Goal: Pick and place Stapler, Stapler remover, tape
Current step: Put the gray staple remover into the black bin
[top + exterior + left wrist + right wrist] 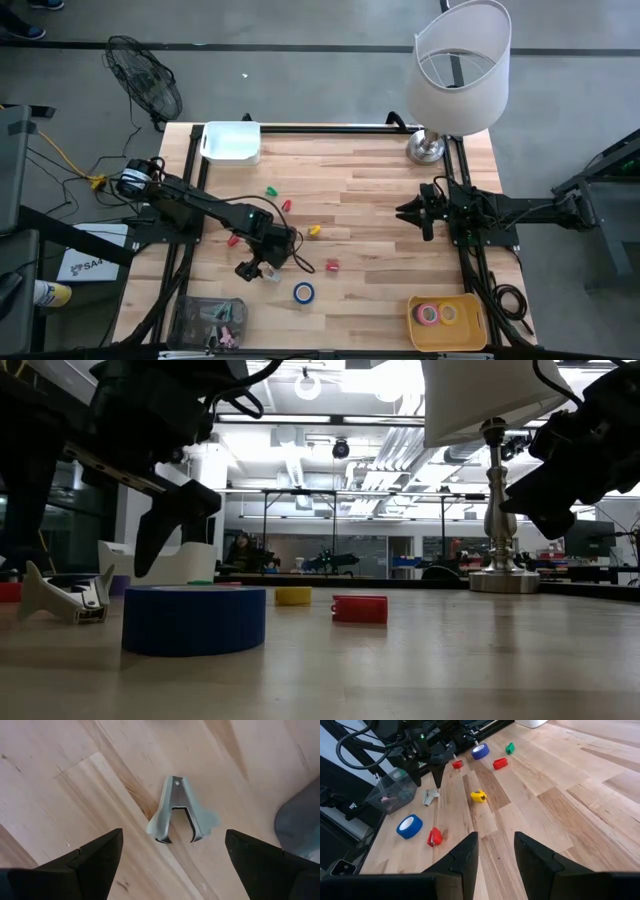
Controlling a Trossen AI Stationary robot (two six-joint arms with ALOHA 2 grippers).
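Small clips lie scattered over the wooden desk point(380, 200): a yellow clip point(314, 231), a red clip point(332, 266) and a green clip point(271, 190), with a blue tape roll point(304, 292) near the front edge, a clear box point(208, 322) at the front left and a yellow tray point(470, 335) at the front right. The left tool point(172, 847) hangs with fingers spread wide just above the staple remover point(180, 810), which lies flat on the desk between them, untouched. The right tool point(495, 851) waits near the lamp point(455, 70), fingers slightly apart.
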